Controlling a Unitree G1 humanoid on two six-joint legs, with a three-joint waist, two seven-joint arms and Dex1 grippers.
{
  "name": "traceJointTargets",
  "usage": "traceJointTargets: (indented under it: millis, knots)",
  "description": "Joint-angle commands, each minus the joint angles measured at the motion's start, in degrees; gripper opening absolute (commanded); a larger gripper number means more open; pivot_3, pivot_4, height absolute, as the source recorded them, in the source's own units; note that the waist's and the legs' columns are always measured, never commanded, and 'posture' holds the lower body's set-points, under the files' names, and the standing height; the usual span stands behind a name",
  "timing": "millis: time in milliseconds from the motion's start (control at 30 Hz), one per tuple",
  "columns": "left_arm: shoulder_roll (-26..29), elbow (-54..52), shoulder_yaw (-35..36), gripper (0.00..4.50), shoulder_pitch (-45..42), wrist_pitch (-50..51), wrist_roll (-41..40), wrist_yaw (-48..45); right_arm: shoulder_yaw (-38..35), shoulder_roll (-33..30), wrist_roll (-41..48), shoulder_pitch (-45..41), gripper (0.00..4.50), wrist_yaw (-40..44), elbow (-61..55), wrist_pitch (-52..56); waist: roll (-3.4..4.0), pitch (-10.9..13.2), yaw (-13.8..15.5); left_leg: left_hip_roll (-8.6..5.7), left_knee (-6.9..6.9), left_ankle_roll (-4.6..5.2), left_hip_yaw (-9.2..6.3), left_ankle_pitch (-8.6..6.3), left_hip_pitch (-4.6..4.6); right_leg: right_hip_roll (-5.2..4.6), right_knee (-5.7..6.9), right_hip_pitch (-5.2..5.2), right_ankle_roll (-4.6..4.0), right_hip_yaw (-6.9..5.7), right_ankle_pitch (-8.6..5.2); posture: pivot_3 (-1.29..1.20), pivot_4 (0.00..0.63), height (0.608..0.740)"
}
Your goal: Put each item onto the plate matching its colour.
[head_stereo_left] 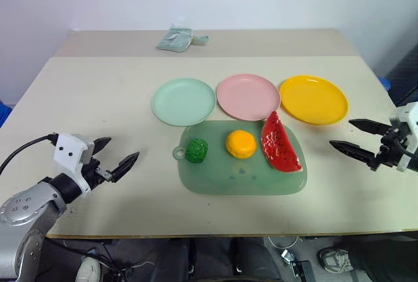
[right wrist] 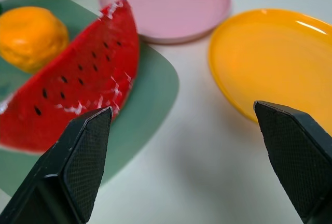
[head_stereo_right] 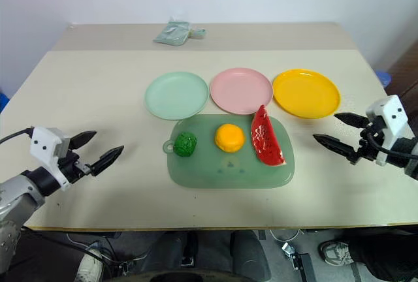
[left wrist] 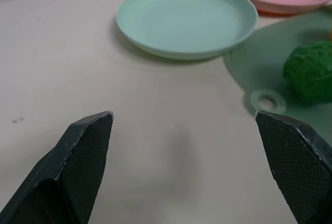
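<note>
Hovering low over the worktop (head_stereo_left: pixel 98 99), left gripper (head_stereo_left: pixel 117 156), jaws spread wide, nothing between them. Ahead of those jaws and toward the middle: translucent green board (head_stereo_left: pixel 274 181), and on its near end the bumpy green ball (head_stereo_left: pixel 196 150), beside the board's loop handle. Probably light, hard plastic; bumps should give the pads some bite, so take across the widest part. Beyond the ball, bare mint green plate (head_stereo_left: pixel 183 101), right at the board's edge.

Middle of the board: round orange fruit (head_stereo_left: pixel 240 143), smooth and likely to roll or slip; squeeze straight across its middle. Behind it, pink plate (head_stereo_left: pixel 247 96), also bare.

Far end of the board, nearest the right jaws: red watermelon wedge (head_stereo_left: pixel 279 143), lying flat, upper tip just reaching the pink plate's rim. Stiff, thin, light by the look; pinch across the flat faces near the thick rind edge. Yellow plate (head_stereo_left: pixel 313 98) bare, just ahead of the right gripper (head_stereo_left: pixel 353 136), jaws likewise parted and holding nothing.

No item on a plate yet.
</note>
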Motion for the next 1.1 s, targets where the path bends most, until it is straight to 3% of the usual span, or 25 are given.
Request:
traceJointTargets:
  millis: [33, 333, 833, 1100]
  knots:
    - [-0.2, -1.4, 0.0, 4.50, -0.6, -0.7, 0.5, 1.0, -0.1, 0.0, 0.2, -1.1, 4.46, -0.4, -0.6, -0.5, 0.00, 0.0, 0.0, 0.00, 0.00, 0.00, 0.00, 0.00, -0.01, 0.00, 0.00, 0.00, 0.00, 0.00, 0.00, 0.00, 0.150, 0.740]
    - [-1.3, -1.4, -2.5, 4.50, -3.1, -0.4, 0.5, 2.3, -0.2, 1.3, 0.3, 0.5, 4.46, -1.5, -2.5, -0.8, 0.00, 0.0, 0.0, 0.00, 0.00, 0.00, 0.00, 0.00, 0.00, 0.00, 0.00, 0.00, 0.00, 0.00, 0.00, 0.00, 0.150, 0.740]
    - [-1.0, 1.2, -6.3, 4.50, -9.9, 1.1, -2.3, -0.6, -1.8, 3.9, -1.0, -1.9, 4.46, -10.6, -2.1, -3.3, 0.00, 0.0, 0.0, 0.00, 0.01, -0.07, 0.00, 0.05, 0.00, 0.02, 0.02, 0.00, 0.01, -0.01, 0.01, 0.00, 0.150, 0.740]
    - [0.8, 6.2, -11.4, 4.50, -15.7, -0.7, -0.3, -5.0, -3.7, 3.6, 6.1, -3.4, 4.46, -10.0, -11.7, 1.3, 0.01, 0.0, 0.0, -0.01, 0.02, -0.27, 0.01, 0.16, -0.01, 0.03, 0.03, 0.00, 0.02, -0.01, 0.01, 0.00, 0.150, 0.740]
